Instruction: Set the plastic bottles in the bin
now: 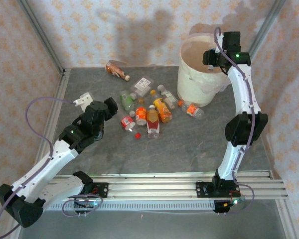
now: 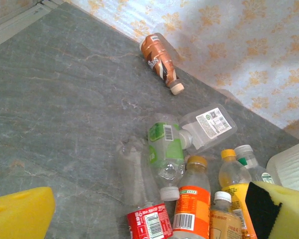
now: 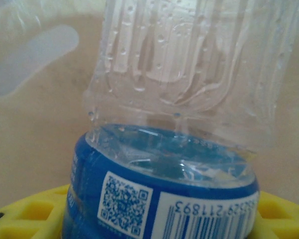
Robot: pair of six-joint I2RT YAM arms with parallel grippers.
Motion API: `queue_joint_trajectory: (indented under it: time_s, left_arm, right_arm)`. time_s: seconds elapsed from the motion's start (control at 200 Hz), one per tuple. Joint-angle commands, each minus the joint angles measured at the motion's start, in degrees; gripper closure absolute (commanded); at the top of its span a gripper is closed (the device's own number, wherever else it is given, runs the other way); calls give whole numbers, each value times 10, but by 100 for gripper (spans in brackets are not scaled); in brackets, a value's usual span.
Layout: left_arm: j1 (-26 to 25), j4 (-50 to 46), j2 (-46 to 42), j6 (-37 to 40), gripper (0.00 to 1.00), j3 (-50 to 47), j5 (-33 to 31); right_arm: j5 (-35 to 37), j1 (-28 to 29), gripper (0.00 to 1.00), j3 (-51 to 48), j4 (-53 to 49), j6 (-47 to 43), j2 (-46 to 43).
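Blue-labelled clear plastic bottle (image 3: 179,99) is hanging clamped in the right gripper (image 1: 213,57) over the large white plastic bin (image 1: 192,88). Letting go near the rim is risking a bounce-out. The left gripper (image 1: 108,106) is hovering spread wide beside the loose bottles (image 1: 150,113).

The bin (image 1: 195,85) is a big round white bucket, standing up. A clear bottle with a blue label (image 3: 159,199) hangs over the bin's open top. The other bottles (image 1: 152,118) lie in a heap just left of the bin. One brown bottle (image 1: 117,70) lies alone, farther left.
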Motion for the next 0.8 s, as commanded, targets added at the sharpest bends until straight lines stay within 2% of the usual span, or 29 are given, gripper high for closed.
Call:
queue_joint_trajectory:
  time_s: [0.0, 0.12, 0.395, 0.681, 0.791]
  left_arm:
    - [7, -1, -7, -16, 0, -13, -24]
    - [9, -9, -3, -25, 0, -20, -25]
    - [13, -29, 1, -50, 0, -38, -39]
    - [14, -27, -1, -60, 0, -42, -43]
    - [14, -26, 0, -61, 0, -42, -41]
  right_arm:
    - [-1, 0, 60, 57, -69, -60, 41]
    - [1, 1, 59, 75, -83, -61, 60]
    - [32, 0, 48, 64, -84, -48, 67]
    - [40, 1, 26, 71, -85, -44, 53]
    - [34, 1, 20, 65, -79, -39, 36]
